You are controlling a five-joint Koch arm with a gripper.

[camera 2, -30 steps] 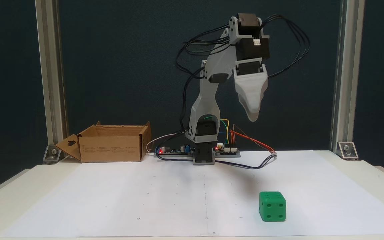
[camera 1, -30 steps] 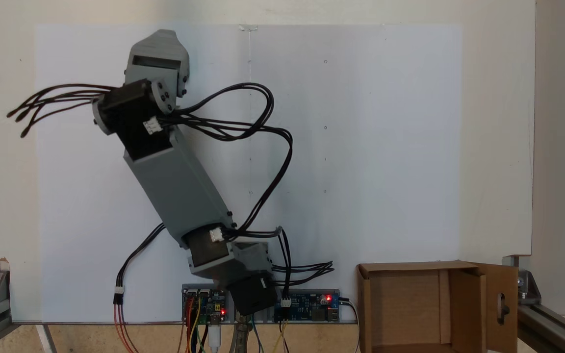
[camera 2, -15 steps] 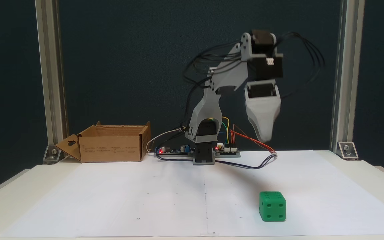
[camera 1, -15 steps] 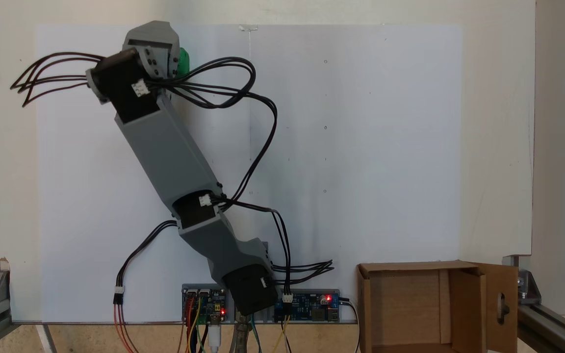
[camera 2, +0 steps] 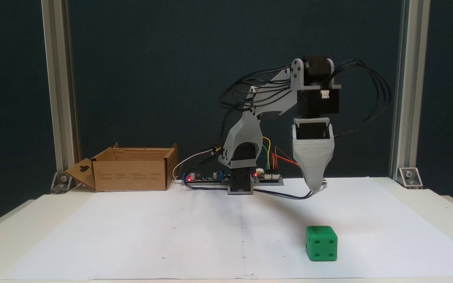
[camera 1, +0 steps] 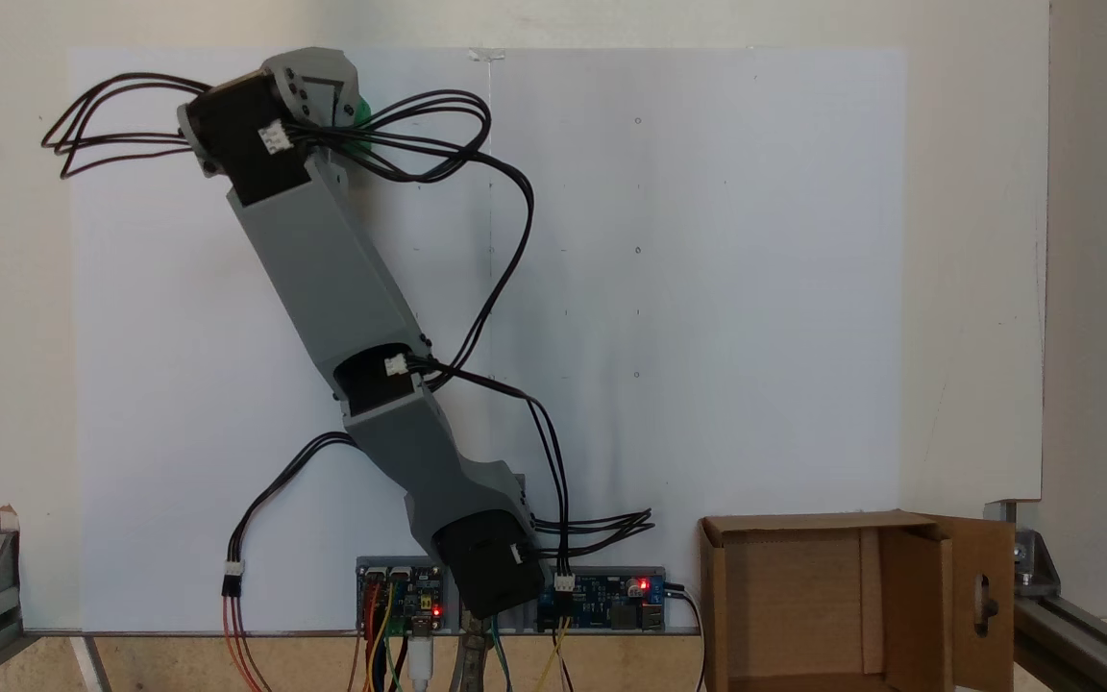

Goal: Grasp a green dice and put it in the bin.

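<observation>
The green dice [camera 2: 321,243] sits on the white paper near the front right in a fixed view; seen from above, only a green sliver of the dice [camera 1: 356,109] shows beside the wrist. My gripper [camera 2: 313,188] hangs pointing down, above and behind the dice and apart from it. Its jaws lie one behind the other, so only one tip shows. From above, the gripper [camera 1: 315,83] is a grey block at the arm's end. The bin [camera 2: 130,175] is an open cardboard box at the back left; from above the bin [camera 1: 713,605] is at the bottom right.
Circuit boards with red lights [camera 2: 267,177] and loose cables sit by the arm's base [camera 1: 486,567]. Aluminium posts [camera 2: 59,98] stand at both back corners. White paper [camera 2: 151,232] covers the table between bin and dice.
The arm has stretched out and lowered the gripper toward the dice. The dice and the bin have not moved.
</observation>
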